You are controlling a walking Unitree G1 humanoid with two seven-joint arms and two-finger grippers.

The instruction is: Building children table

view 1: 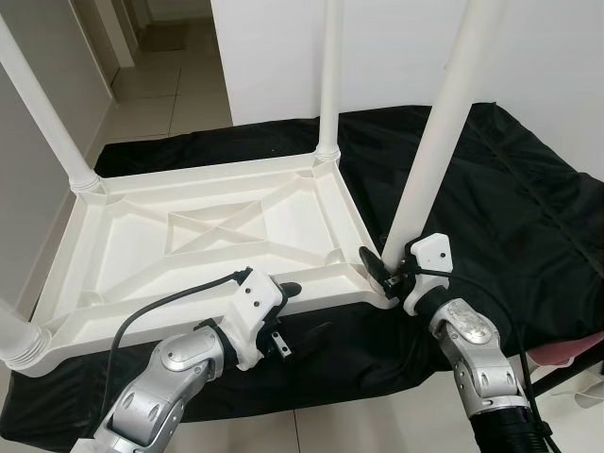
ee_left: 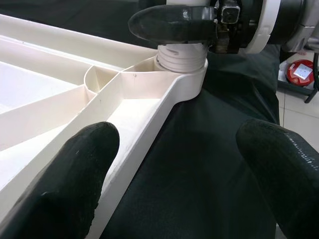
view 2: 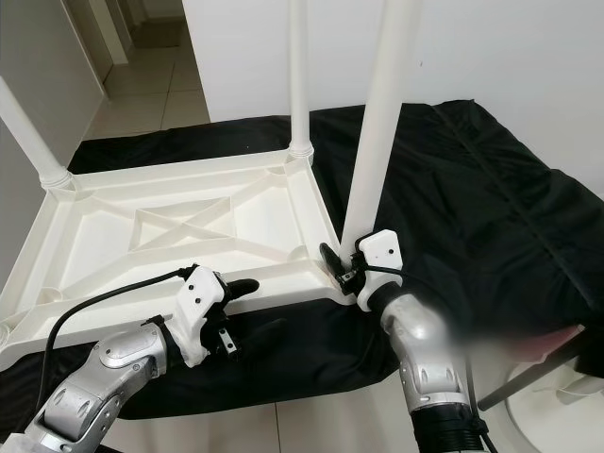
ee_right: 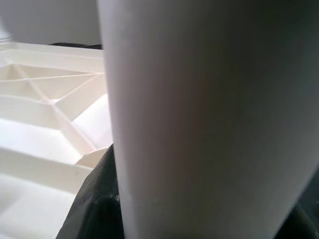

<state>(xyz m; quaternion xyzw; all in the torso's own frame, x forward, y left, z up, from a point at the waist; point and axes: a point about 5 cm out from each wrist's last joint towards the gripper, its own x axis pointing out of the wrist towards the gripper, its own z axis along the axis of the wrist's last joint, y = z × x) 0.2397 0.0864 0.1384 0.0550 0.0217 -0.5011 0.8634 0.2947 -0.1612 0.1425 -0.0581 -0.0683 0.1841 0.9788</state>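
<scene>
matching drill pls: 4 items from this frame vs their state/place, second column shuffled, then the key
Items
1. right gripper
2. left gripper
3. upside-down tabletop
4. black cloth

States/places
A. spread over the table under the work
B. open, at the tabletop's near edge
C. shut on the leg at the near right corner
D. lying underside up, ribs showing, legs pointing up

Pairs: 1-C, 2-B, 3-D, 4-A
</scene>
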